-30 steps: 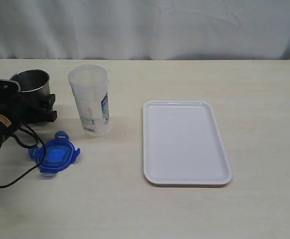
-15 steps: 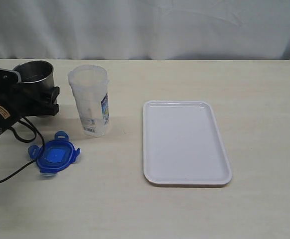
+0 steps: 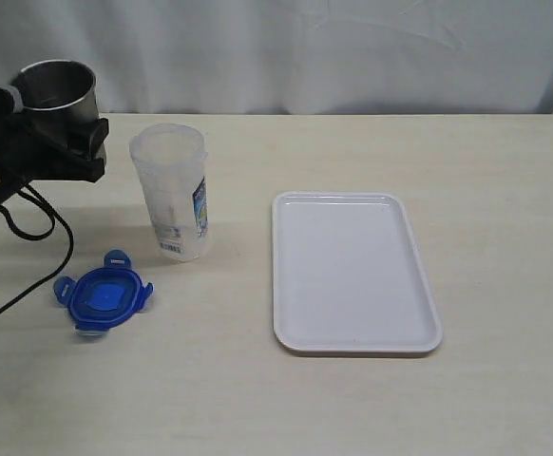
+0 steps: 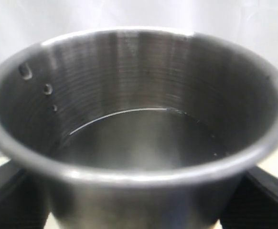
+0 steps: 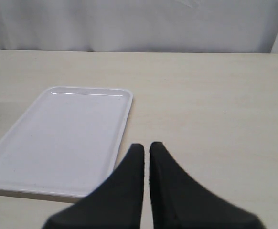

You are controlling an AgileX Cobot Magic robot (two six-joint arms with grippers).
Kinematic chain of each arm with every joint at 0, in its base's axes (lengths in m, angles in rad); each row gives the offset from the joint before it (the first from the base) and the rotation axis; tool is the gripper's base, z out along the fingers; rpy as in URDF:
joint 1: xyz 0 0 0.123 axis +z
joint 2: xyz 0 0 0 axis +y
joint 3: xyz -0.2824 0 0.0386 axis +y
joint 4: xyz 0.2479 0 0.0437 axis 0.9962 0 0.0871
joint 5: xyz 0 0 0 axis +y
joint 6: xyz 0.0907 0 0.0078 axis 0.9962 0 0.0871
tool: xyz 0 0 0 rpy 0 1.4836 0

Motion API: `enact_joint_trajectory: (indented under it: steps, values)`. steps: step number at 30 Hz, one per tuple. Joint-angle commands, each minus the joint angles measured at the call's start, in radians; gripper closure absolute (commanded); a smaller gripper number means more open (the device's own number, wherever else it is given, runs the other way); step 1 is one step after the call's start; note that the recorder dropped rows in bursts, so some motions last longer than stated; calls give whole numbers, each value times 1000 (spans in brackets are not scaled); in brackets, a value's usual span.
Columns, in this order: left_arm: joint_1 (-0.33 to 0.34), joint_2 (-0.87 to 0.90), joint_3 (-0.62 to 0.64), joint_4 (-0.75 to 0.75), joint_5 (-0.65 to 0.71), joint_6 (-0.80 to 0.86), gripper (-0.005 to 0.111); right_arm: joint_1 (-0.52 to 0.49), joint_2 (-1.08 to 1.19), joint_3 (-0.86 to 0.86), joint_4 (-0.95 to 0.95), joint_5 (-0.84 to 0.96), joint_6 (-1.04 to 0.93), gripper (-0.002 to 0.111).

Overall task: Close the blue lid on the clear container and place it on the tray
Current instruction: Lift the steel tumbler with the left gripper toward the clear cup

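Left gripper [image 3: 66,141] grips steel cup [image 3: 58,87], liquid inside, raised beside container [image 3: 174,190]. Right gripper [image 5: 145,152] closed, empty, near tray [image 3: 352,275]. Lid [image 3: 104,299] on table, off container. Risk: a tilt spills liquid; cup could topple container.

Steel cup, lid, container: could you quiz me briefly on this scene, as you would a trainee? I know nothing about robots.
1. True or false: the blue lid sits on the clear container.
2. What does the left end effector hold? A) steel cup B) blue lid C) clear container
3. Fill in: the right end effector is ___ (open or shut).
Key: 1 false; 2 A; 3 shut.
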Motion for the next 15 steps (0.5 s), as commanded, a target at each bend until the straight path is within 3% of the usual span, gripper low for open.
enact_joint_trajectory:
  steps: [1, 10, 15]
  values:
    - [-1, -61, -7, 8, -54, -9, 107, -7, -4, 3, -7, -3, 4, 104]
    - [-1, -75, -19, 43, -71, -47, 107, -7, -4, 3, -7, -3, 4, 104]
    - [-2, -75, -96, 169, 48, -147, 107, -7, -4, 3, -7, -3, 4, 104]
